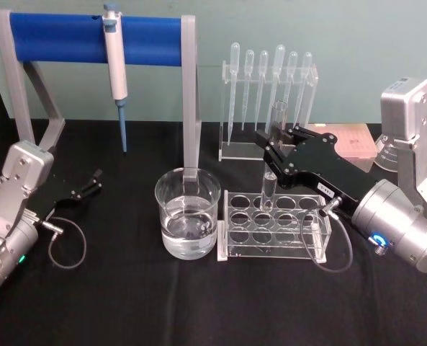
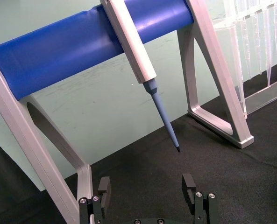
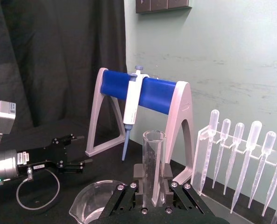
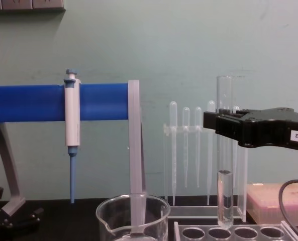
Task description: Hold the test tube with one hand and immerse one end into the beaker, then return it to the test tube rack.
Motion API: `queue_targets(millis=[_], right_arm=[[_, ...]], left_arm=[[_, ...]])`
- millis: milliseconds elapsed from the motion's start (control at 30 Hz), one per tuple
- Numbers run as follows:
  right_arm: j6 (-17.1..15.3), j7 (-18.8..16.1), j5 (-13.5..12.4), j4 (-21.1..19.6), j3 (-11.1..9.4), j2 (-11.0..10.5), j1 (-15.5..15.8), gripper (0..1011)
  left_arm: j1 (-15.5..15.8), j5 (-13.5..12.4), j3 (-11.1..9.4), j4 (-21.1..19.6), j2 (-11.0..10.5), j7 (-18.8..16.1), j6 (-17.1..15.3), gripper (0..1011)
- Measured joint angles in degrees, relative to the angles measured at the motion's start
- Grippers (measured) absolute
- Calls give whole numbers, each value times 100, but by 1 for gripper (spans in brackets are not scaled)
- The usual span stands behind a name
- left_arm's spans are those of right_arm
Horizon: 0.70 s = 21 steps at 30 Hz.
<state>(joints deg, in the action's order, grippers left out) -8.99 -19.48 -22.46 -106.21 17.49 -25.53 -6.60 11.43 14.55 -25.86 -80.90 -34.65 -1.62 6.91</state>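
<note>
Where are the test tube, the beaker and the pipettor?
test tube (image 4: 225,170), chest view, lower shaft.
beaker (image 1: 188,216), head view, front wall.
pipettor (image 1: 115,65), head view, white body.

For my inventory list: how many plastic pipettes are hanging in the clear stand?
6 pipettes: side by side in the clear stand behind the test tube rack. The test tube overlaps one; none seems hidden.
</note>
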Motion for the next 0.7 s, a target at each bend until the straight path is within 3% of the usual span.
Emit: queue_targets(millis=[700], right_arm=[[0,0,0,0,0,0,0,227]], left_arm=[[0,0,0,0,0,0,0,1000]])
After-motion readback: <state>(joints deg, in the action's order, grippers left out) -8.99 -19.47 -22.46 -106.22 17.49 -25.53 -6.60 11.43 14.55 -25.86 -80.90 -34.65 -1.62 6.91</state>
